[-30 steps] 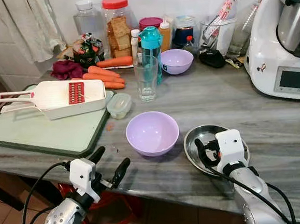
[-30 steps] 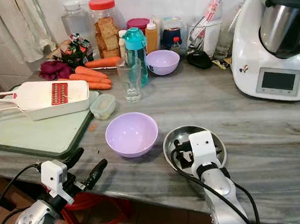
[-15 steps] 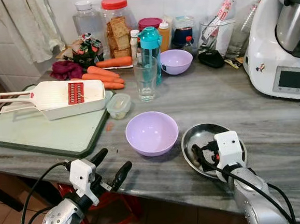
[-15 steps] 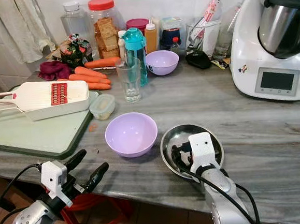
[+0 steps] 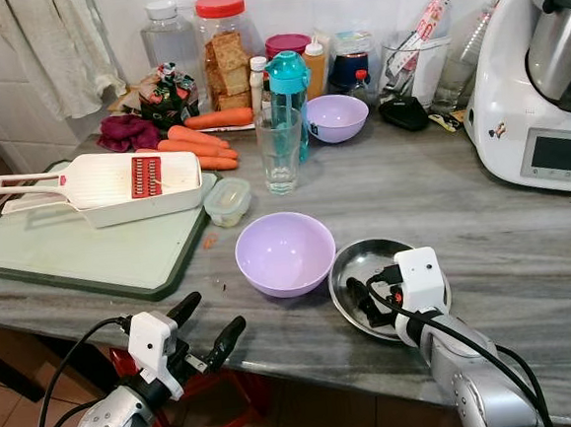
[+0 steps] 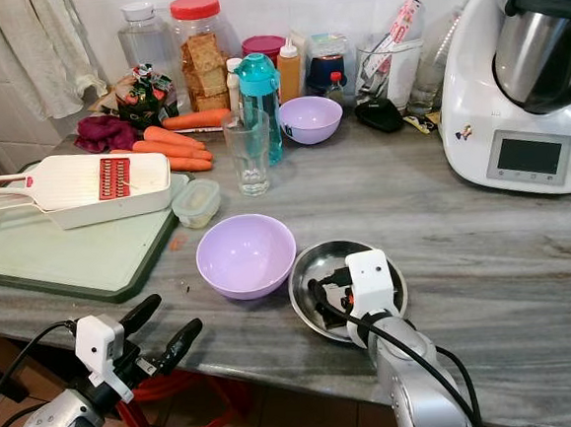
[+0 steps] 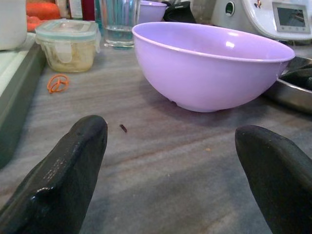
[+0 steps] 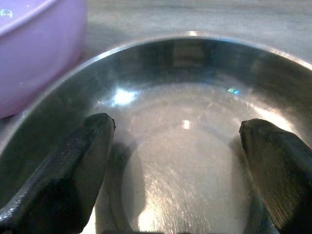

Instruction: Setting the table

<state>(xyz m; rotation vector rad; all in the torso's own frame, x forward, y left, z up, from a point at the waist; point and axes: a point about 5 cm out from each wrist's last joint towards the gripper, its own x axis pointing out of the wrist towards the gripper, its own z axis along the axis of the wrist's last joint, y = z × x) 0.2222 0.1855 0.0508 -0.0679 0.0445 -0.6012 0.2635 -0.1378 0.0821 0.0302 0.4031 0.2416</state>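
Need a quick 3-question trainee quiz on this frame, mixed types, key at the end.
1. True or false: the right gripper is open, its fingers inside the steel plate.
2. Which lies nearest the left gripper? A) glass B) near purple bowl C) slicer
3. Fill in: the small lidded tub sits on the counter beside the green ___.

Key: 1 true; 2 B; 3 board.
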